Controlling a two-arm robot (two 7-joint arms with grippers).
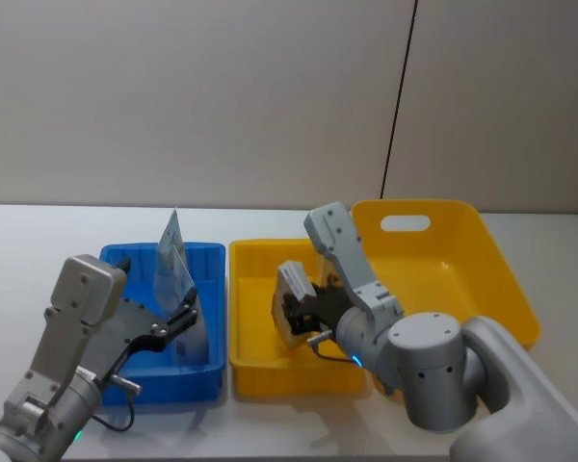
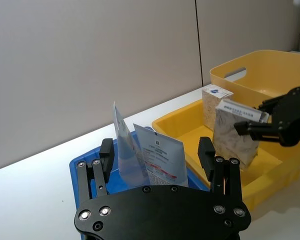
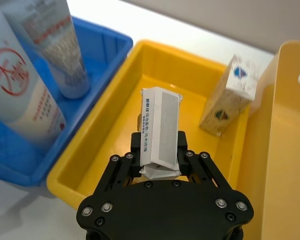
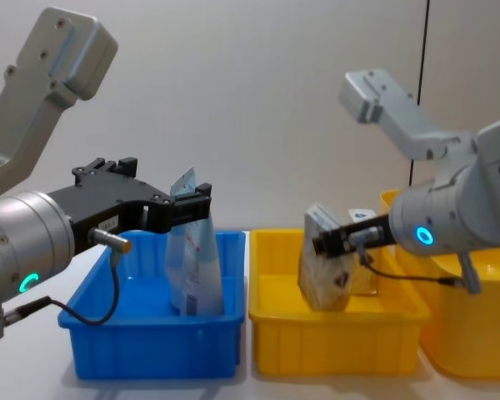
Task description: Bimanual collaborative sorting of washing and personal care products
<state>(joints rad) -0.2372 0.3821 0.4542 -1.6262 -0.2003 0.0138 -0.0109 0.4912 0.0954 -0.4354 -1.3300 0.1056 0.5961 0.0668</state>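
Head above, chest low, all sharing blue bin [image 1: 173, 387]

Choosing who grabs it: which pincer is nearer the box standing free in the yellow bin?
Right. The right pincer, shut on another box, is beside the free box; the left pincer, open, is over the blue bin.

held box [image 3: 160, 120]: lower end in view below the right claw [image 3: 160, 146].
white tube [image 3: 17, 85]: cut off by the right wrist view's edge.
second box [image 4: 362, 215]: mostly hidden behind the held box in the chest view.
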